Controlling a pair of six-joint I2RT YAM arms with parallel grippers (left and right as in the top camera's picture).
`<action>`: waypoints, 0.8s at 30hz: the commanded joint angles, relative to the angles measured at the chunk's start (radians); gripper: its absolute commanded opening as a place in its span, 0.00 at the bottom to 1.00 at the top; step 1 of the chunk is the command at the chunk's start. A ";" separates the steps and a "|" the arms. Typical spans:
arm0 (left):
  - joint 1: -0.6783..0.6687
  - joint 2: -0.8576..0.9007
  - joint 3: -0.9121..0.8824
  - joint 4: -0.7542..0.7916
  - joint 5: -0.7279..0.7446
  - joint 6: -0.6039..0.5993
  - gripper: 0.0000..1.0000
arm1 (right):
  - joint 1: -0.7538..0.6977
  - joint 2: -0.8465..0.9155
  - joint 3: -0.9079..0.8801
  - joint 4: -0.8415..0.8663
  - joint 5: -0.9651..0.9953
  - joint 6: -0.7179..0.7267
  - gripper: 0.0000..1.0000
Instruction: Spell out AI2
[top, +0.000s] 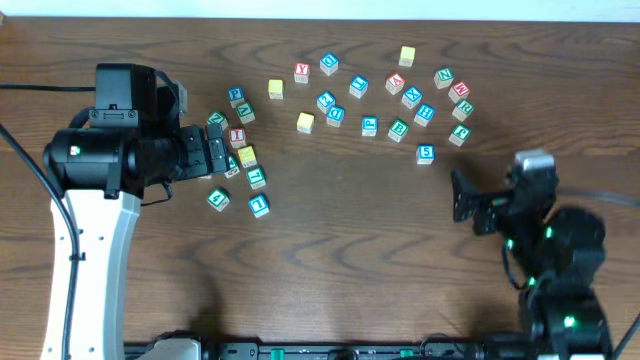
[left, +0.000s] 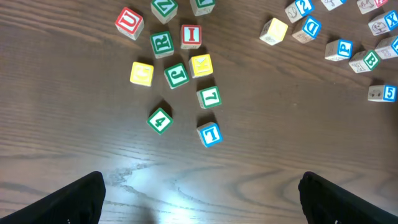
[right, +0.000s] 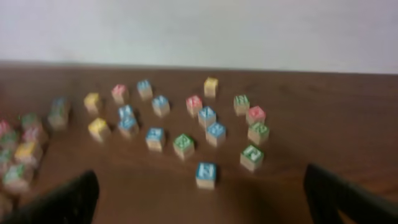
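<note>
Left hand (top: 225, 158) hung over the desk (top: 340, 260), fingers spread, empty | red I block (left: 191, 36) lay just ahead of it | right hand (top: 462, 203) sat back, fingers apart, block cluster (right: 206, 116) well ahead

The left hand (top: 218, 155) points mostly down at the table, jaws spread wide and empty; the right hand (top: 458, 197) faces it, likewise parted.

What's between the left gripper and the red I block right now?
Left wrist view: three blocks line up between the left gripper and the red I block: blue block nearest, then green block, then yellow block.
</note>
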 joint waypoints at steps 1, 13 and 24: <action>0.004 -0.005 0.024 0.000 -0.013 -0.009 0.98 | -0.010 0.117 0.157 -0.089 -0.024 -0.045 0.99; 0.004 -0.005 0.024 0.004 -0.066 -0.009 0.98 | -0.010 0.514 0.639 -0.459 -0.153 -0.061 0.99; 0.004 -0.005 0.024 0.013 -0.066 -0.009 0.98 | 0.009 0.818 1.070 -0.757 -0.209 -0.164 0.99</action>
